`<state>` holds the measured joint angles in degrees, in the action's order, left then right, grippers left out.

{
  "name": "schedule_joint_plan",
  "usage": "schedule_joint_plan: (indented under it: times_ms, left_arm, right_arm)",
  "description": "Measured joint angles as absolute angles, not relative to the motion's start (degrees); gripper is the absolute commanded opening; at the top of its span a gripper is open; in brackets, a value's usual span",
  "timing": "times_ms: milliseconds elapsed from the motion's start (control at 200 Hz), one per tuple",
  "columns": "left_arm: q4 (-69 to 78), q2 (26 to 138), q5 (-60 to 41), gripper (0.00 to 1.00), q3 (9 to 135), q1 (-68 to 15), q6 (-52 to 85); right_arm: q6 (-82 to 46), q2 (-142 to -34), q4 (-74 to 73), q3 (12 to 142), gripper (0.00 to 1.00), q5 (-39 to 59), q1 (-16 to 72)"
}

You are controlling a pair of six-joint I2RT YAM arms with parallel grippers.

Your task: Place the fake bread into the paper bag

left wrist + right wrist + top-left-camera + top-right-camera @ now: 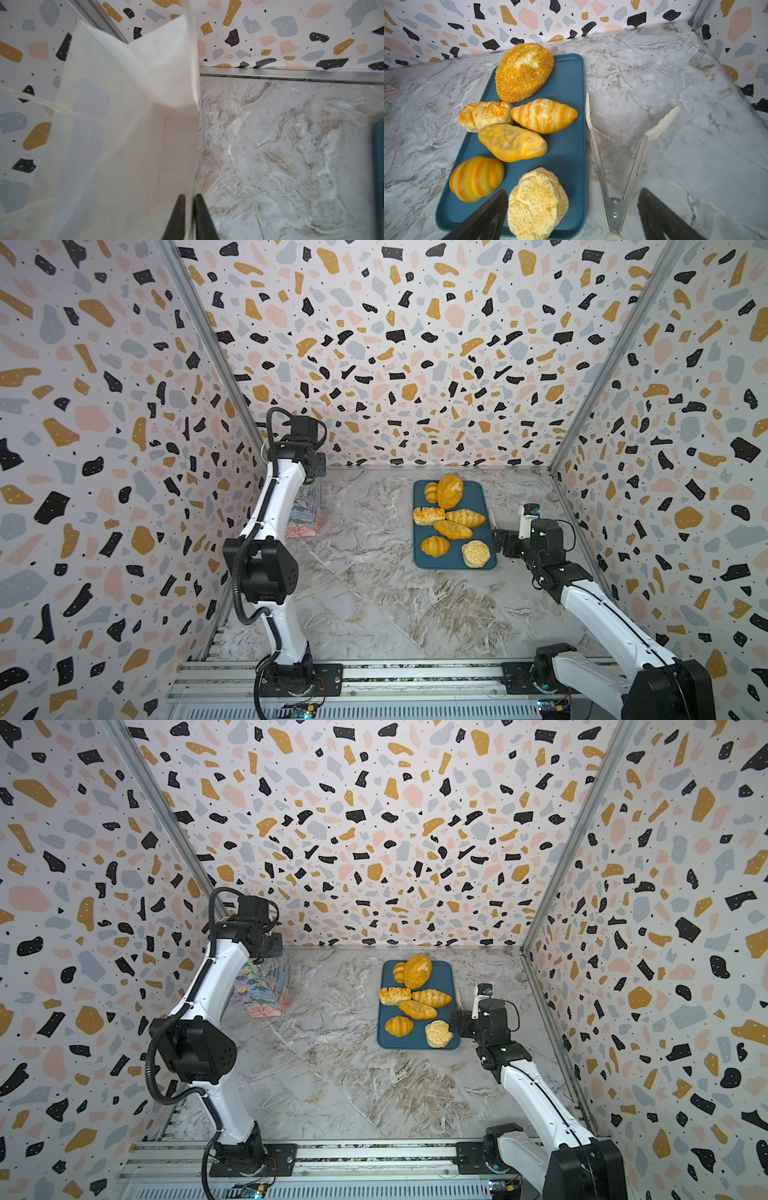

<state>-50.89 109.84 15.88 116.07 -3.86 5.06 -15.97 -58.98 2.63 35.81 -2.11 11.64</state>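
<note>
Golden-orange fake bread (452, 529): seven pieces, all lying on the dark-blue tray (478, 497); the big crumbed loaf (524, 72) is at the tray's far end and the pale round bun (535, 203) at its near right corner.
Paper bag (266, 992): stands upright well to the left of the tray, floral outside, white inside, mouth open.
Left gripper (190, 196): clenched on the paper bag, pinching the wall that faces the tray, one finger inside and one outside.
Right gripper (573, 191): released, jaws spread wide above the tray's near right corner, holding nothing.
Tongs (615, 209): metal with pale tips, lying in an open V just beside the tray's right edge.
Table (374, 593): grey marble-look surface under the tray.
</note>
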Motion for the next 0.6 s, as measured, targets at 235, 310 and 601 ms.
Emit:
schedule_joint_plan:
  times_ms: [235,310,601]
  left_arm:
    - [-49.78,109.54,16.14,0.0,115.15,-3.86,4.84]
    - [-49.69,109.51,15.86,0.0,115.13,-3.86,4.86]
    - [-48.36,107.11,13.69,0.0,112.09,-3.86,5.52]
  right_arm:
    - [-15.94,-59.16,1.69,35.79,0.99,-2.09,11.64]
    - [-15.97,-59.16,1.67,35.79,0.99,-2.09,11.64]
    - [-15.97,-59.16,1.65,35.79,0.99,-1.54,11.64]
